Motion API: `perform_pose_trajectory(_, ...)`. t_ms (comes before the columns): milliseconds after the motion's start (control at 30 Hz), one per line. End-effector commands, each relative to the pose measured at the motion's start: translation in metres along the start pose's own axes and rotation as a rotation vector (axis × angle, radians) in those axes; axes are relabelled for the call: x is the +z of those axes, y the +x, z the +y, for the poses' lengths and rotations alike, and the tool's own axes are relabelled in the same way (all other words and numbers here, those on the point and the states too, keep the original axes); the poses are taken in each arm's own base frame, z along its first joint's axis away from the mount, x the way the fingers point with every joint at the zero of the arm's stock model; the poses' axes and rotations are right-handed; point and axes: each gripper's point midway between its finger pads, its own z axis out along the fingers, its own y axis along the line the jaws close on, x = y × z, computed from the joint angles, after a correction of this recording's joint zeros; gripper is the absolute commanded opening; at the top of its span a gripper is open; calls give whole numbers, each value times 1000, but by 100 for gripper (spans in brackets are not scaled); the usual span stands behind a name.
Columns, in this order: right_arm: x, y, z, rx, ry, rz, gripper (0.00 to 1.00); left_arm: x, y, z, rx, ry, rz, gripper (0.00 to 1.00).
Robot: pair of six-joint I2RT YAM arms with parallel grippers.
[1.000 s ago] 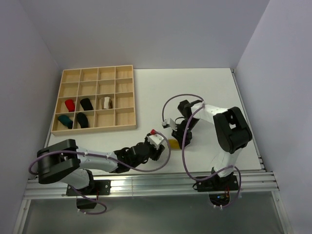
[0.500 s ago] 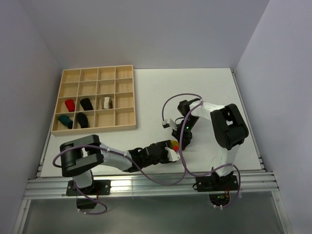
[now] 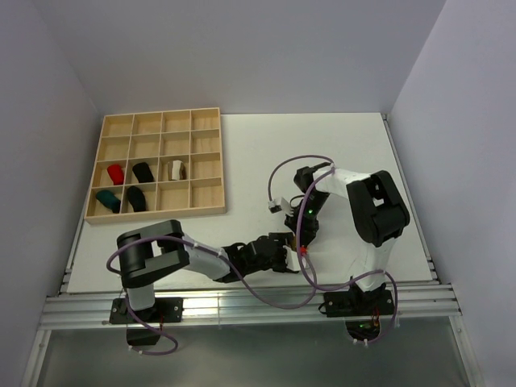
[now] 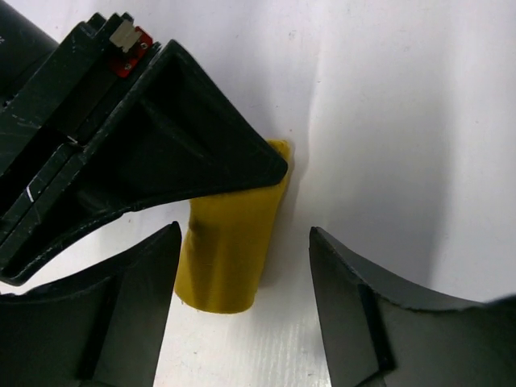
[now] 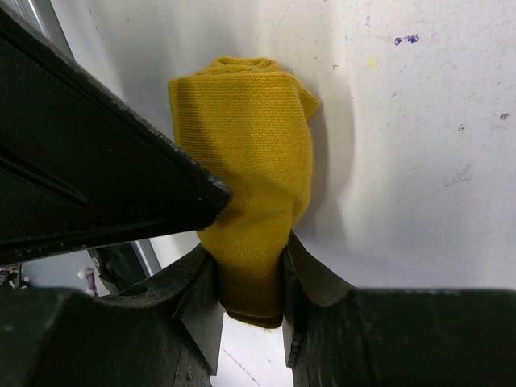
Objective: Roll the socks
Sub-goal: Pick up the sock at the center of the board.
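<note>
A mustard yellow sock [image 5: 250, 161], rolled into a stubby tube, stands pinched at its near end by my right gripper [image 5: 251, 294], which is shut on it. In the left wrist view the same sock [image 4: 230, 250] lies on the white table between the spread fingers of my left gripper [image 4: 242, 314]. That gripper is open and its left finger [image 4: 137, 314] is close to the roll. Seen from above, the left gripper [image 3: 282, 251] and right gripper [image 3: 300, 238] meet near the table's front edge and hide the sock.
A wooden compartment tray [image 3: 205, 165] sits at the back left. It holds a red sock [image 3: 115, 174], two black socks [image 3: 143, 172], a white one [image 3: 176, 169] and a teal one [image 3: 107, 200]. Purple cables loop round both arms.
My left arm has swung right along the front edge until its gripper reached the yellow sock, and its jaws have widened. The right gripper has kept its hold on the sock.
</note>
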Motion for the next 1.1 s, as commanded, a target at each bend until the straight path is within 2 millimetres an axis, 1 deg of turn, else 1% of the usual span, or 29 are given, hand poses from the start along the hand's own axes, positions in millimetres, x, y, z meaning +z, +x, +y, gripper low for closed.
perform_pose_trajectory(0, 2, 11, -10, 1, 11, 58, 13, 8, -16, 15, 9, -30, -59, 70)
perform_pose_trajectory(100, 2, 11, -10, 3, 5, 60, 13, 12, -8, 16, 18, -26, -31, 70)
perform_pose_trajectory(133, 2, 11, -9, 4, 1, 61, 13, 13, -6, 11, 19, -2, -29, 70)
perform_pose_trajectory(200, 2, 10, -9, 4, -2, 59, 12, 16, -4, 10, 7, 14, -19, 70)
perform_pose_trajectory(300, 2, 10, -8, 4, -5, 59, 12, 20, 2, 4, 8, 43, 0, 66)
perform_pose_trajectory(467, 3, 10, -8, 6, -9, 61, 12, 20, 10, -5, -15, 80, 29, 56)
perform_pose_trajectory(500, 2, 10, -8, 8, -8, 59, 12, 21, 12, -7, -17, 87, 36, 53)
perform_pose_trajectory(533, 3, 11, -8, 9, -10, 61, 12, 20, 17, -11, -19, 99, 55, 42)
perform_pose_trajectory(600, 3, 10, -7, 11, -9, 57, 12, 21, 18, -13, -23, 111, 65, 30)
perform_pose_trajectory(633, 3, 10, -7, 12, -9, 55, 12, 22, 20, -14, -26, 117, 72, 18)
perform_pose_trajectory(733, 4, 9, -7, 16, -8, 47, 15, 23, 25, -19, -38, 137, 95, 5)
perform_pose_trajectory(800, 3, 8, -7, 18, -4, 43, 22, 23, 23, -20, -45, 140, 94, 0)
perform_pose_trajectory(833, 4, 7, -7, 21, 2, 35, 26, 22, 22, -20, -56, 141, 90, 0)
perform_pose_trajectory(867, 3, 6, -7, 22, 4, 27, 35, 22, 22, -20, -62, 140, 91, 0)
perform_pose_trajectory(933, -1, 0, -6, 23, 21, -4, 42, 22, 19, -19, -77, 136, 86, 0)
perform_pose_trajectory(967, -4, -3, -5, 25, 28, -17, 47, 20, 21, -19, -80, 135, 88, 0)
perform_pose_trajectory(1000, -11, -5, 0, 24, 30, -34, 50, 20, 18, -18, -83, 128, 81, 0)
perform_pose_trajectory(1033, -17, -11, 4, 20, 26, -63, 54, 19, 18, -17, -94, 124, 82, 0)
perform_pose_trajectory(1067, -23, -14, 5, 19, 32, -77, 99, 18, 18, -18, -98, 122, 83, 0)
